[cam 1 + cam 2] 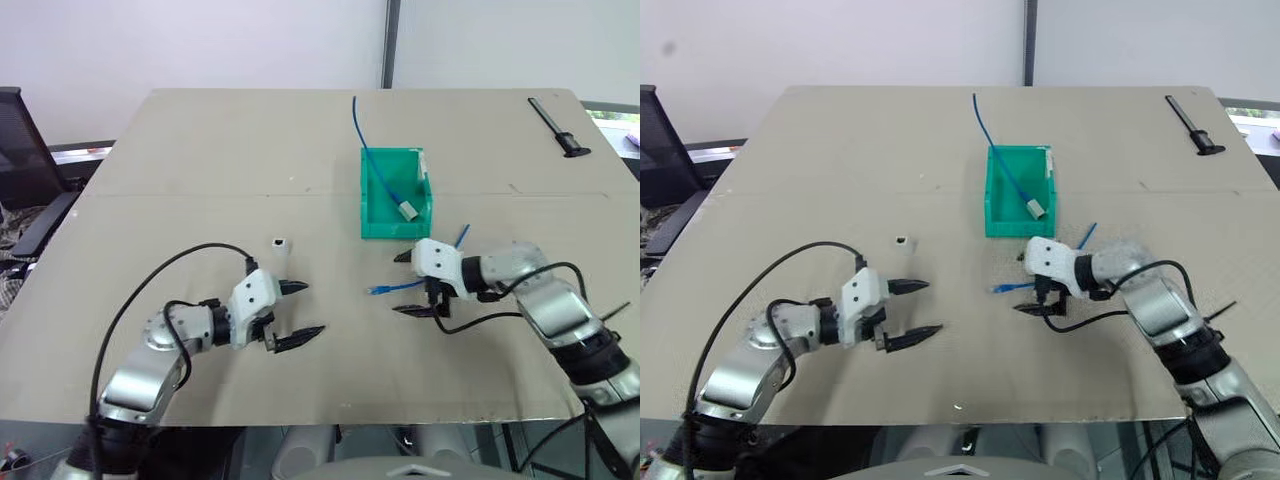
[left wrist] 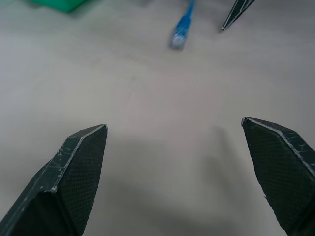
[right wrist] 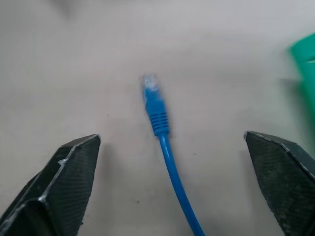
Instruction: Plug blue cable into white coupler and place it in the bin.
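While both grippers hover low over the bench (image 1: 200, 150) with their jaws spread wide and grasping nothing, the blue cable (image 1: 392, 289) lies flat on the bench, its plug end pointing toward the left gripper (image 1: 297, 313) and sitting between the two black fingers of the right gripper (image 1: 408, 284). In the right wrist view the plug (image 3: 153, 101) shows with a ribbed blue boot behind it and thin cord trailing back toward the camera. Farther off, the white coupler (image 1: 281, 243) stands alone on the bench just beyond the left gripper, well apart from the cable. Beyond the right gripper sits the green bin (image 1: 372, 190), which already holds a longer blue cable (image 1: 375, 160) joined to a pale coupler (image 1: 408, 211). By its look, the cable is light and limp, so it would likely sag and swing if lifted by the cord; the stiff boot just behind the plug seems the best place to grip. Small, smooth and light, the coupler may slip or tip, and probably wants pinching across its flat sides.
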Action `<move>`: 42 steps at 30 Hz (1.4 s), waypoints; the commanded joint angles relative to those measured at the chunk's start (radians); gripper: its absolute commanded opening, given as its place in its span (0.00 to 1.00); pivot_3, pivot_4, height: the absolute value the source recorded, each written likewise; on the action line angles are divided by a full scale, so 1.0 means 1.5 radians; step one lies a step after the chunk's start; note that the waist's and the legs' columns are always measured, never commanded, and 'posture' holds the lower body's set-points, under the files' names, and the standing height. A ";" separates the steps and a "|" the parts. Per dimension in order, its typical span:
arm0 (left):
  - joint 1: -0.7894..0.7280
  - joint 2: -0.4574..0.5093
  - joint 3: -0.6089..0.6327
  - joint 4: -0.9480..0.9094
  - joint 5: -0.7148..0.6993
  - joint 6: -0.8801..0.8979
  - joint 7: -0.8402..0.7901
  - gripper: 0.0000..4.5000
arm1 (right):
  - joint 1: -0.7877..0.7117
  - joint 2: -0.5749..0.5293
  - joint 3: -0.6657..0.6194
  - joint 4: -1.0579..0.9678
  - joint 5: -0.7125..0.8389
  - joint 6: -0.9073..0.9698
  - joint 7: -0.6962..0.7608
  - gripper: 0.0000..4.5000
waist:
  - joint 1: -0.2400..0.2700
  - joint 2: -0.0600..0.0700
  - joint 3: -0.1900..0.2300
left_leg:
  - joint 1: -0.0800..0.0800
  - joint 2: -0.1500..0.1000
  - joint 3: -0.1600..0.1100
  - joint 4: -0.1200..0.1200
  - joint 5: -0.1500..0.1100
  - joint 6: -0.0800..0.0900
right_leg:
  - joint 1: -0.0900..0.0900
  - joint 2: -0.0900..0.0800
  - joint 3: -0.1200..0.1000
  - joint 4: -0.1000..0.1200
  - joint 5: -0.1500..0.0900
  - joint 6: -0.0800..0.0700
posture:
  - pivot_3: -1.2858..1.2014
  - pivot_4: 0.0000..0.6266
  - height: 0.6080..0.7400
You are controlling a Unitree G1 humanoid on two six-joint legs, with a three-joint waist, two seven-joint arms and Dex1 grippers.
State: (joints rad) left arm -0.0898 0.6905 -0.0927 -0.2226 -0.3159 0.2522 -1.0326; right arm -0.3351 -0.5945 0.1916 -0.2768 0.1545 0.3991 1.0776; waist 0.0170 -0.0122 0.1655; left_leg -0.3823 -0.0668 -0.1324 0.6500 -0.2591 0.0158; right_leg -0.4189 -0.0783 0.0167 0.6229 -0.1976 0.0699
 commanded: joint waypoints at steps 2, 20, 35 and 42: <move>-0.103 -0.029 -0.058 0.024 0.018 0.046 -0.004 1.00 | 0.182 -0.015 -0.174 -0.210 0.114 -0.011 -0.039 0.98 | -0.001 0.000 0.000 | 0.000 0.000 0.000 0.000 0.000 0.000 | 0.000 0.000 0.000 0.000 0.000 0.000 | 0.52 0.24 1.00; -0.272 -0.102 -0.204 0.240 0.149 -0.036 -0.063 0.48 | 0.533 0.018 -0.299 -0.433 0.099 0.011 -0.248 1.00 | -0.016 -0.001 -0.001 | 0.004 0.001 0.004 0.001 0.000 0.000 | 0.002 0.001 0.004 0.001 -0.002 0.003 | 0.52 0.24 1.00; -0.286 -0.170 -0.100 0.221 0.071 -0.204 -0.078 0.01 | 0.421 0.146 -0.239 -0.432 0.328 0.285 -0.442 1.00 | -0.010 -0.002 -0.001 | 0.002 0.001 0.002 0.001 0.000 0.000 | 0.002 0.000 0.002 0.001 0.000 0.001 | 0.52 0.24 1.00; -0.291 -0.204 -0.072 0.224 0.104 -0.348 -0.009 0.00 | 0.253 0.305 -0.243 -0.377 0.513 0.362 -0.634 0.61 | -0.008 -0.001 -0.001 | 0.002 0.001 0.002 0.001 0.000 0.000 | 0.001 0.000 0.003 0.001 0.000 0.000 | 0.52 0.24 1.00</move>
State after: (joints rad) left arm -0.5113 0.3883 -0.2275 0.1370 -0.1632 -0.2136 -1.0721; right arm 0.0751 -0.1562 -0.1649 -0.8400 0.8566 0.9347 0.1860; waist 0.0056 -0.0138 0.1640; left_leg -0.3789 -0.0663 -0.1295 0.6517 -0.2591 0.0162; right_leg -0.4170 -0.0774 0.0209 0.6245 -0.1978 0.0704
